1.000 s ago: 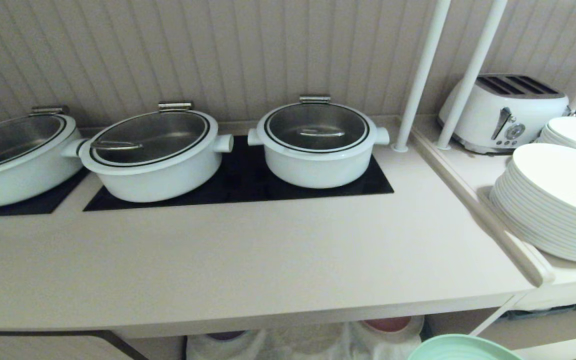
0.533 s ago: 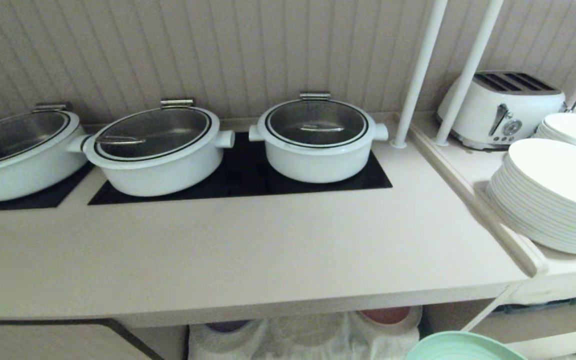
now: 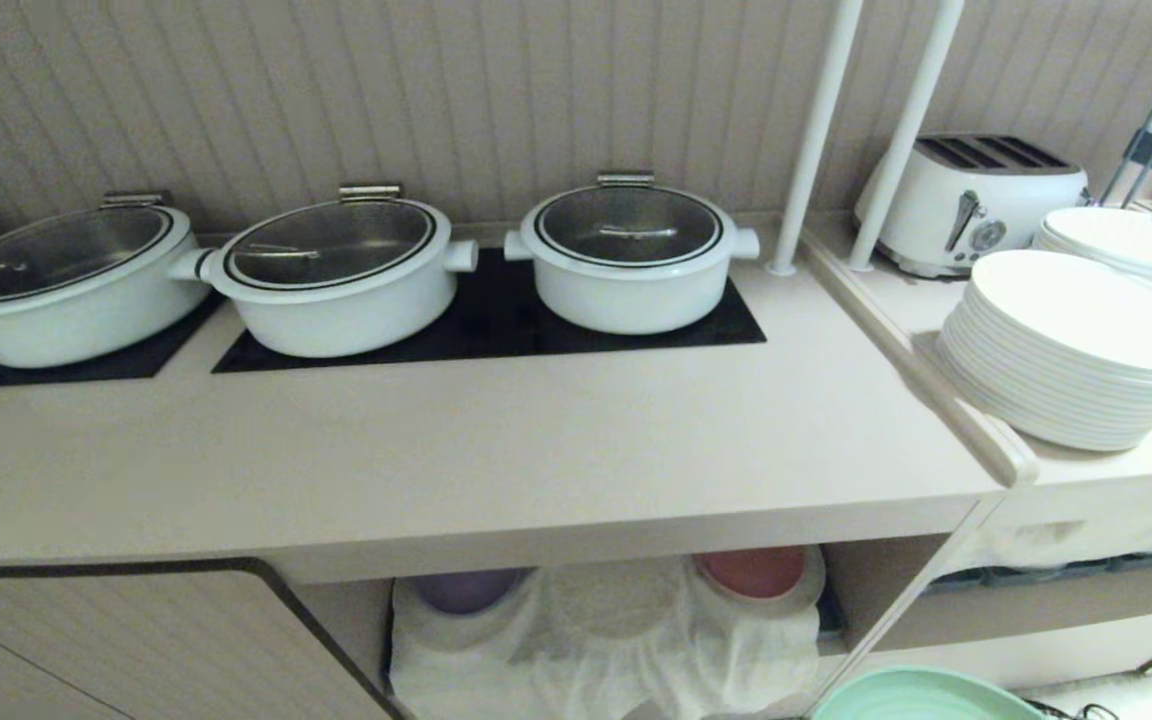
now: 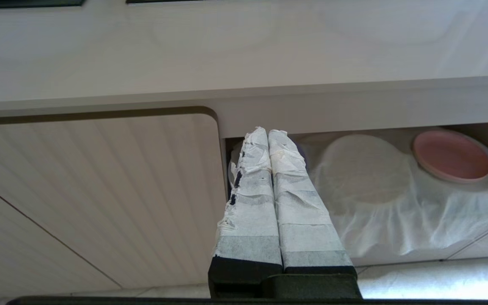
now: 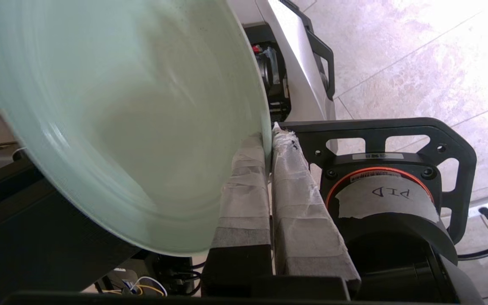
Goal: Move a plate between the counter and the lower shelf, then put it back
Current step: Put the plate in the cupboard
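Plate Clamped in Right End Effector Below Counter Level

Readable marking: in the right wrist view, a strip of tape (image 5: pixel 386 201) on the robot's round black housing carries handwritten letters that appear to read "PID", seen upside down. A small printed label above it is too small to read.

The right end effector (image 5: pixel 269 135) has its taped fingers (image 5: pixel 244 190) pressed together on the rim of the plate (image 5: pixel 112 123), which is mint-green and held tilted. In the head view the plate (image 3: pixel 921 697) shows only as an arc at the bottom edge, below and in front of the counter (image 3: pixel 496 450) and right of the lower shelf (image 3: pixel 606 620).

The left end effector (image 4: pixel 268 132) has its fingers together, holding nothing, pointing toward the shelf opening.

On the lower shelf, a white cloth (image 3: pixel 616 640) drapes over the front; a pink plate (image 3: pixel 753 570) and a purple plate (image 3: pixel 464 588) sit behind it.

Change from the earlier head views: the whole scene has shifted upward, so the camera has moved. More of the lower shelf and the cabinet door (image 3: pixel 126 650) is now exposed. The plate keeps its place at the bottom edge
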Controlling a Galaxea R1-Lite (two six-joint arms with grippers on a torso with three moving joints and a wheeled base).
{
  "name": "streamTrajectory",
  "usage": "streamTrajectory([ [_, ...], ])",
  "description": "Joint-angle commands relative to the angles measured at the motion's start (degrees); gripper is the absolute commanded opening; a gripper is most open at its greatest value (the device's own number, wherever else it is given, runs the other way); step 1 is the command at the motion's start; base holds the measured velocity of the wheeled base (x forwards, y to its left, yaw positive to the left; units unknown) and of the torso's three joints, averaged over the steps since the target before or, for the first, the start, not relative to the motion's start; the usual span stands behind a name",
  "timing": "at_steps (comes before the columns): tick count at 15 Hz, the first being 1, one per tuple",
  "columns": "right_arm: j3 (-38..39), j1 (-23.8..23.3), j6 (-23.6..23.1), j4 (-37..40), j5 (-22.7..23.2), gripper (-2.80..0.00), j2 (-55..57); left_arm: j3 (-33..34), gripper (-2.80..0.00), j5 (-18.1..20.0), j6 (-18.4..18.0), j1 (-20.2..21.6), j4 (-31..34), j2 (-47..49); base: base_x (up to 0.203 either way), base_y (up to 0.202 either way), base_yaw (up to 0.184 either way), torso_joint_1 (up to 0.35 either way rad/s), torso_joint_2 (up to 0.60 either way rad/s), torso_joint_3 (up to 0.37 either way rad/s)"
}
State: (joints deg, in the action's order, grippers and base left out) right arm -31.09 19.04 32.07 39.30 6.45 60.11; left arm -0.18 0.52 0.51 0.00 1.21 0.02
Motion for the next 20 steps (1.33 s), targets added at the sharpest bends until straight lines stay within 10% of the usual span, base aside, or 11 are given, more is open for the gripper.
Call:
streamTrajectory([
  [1,0.0,0.0,0.2,0.2,0.1,-2.80,0.1,0.0,-2.80,0.0,0.0,0.0,0.0,0.0,0.000,0.000,0.000,0.000,0.00,0.000],
  [20,-2.5,0.4,0.6,-1.2,0.1,-2.80,0.4,0.0,-2.80,0.0,0.0,0.0,0.0,0.0,0.000,0.000,0.000,0.000,0.00,0.000],
])
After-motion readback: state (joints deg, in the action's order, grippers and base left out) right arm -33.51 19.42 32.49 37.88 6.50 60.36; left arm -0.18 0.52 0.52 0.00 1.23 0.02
